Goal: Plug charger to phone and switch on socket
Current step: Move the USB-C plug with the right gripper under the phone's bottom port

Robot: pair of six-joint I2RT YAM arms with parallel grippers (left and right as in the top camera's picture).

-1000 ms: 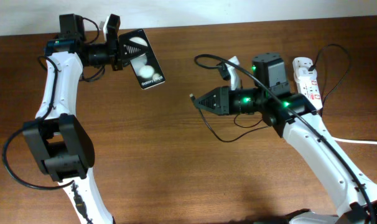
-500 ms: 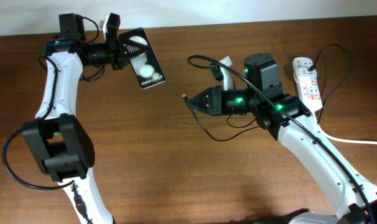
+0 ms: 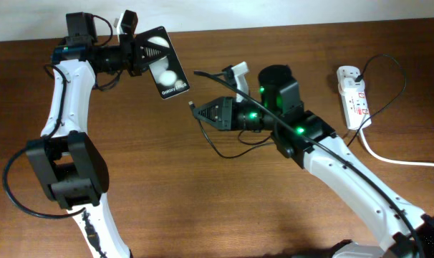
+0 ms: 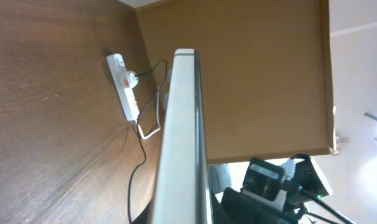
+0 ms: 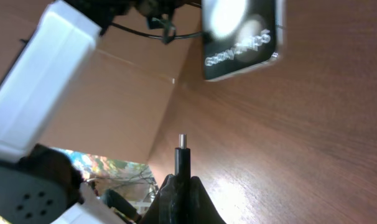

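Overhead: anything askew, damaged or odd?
Nothing damaged or spilled. The phone sits askew only because the left gripper holds it at a slant; the right gripper pinches the charger tip, not yet plugged in.

Brown wood-grain table point(image 3: 167, 208) under me, pale wall point(image 3: 274, 11) along its far edge. From my left wrist, a plain brown panel point(image 4: 251, 74) stands at the table's end, with a white surface point(image 4: 363, 68) past it.

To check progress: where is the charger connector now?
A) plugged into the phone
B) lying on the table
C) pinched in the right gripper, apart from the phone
C: the right gripper pinches the charger connector, with a clear gap to the phone in the left gripper.
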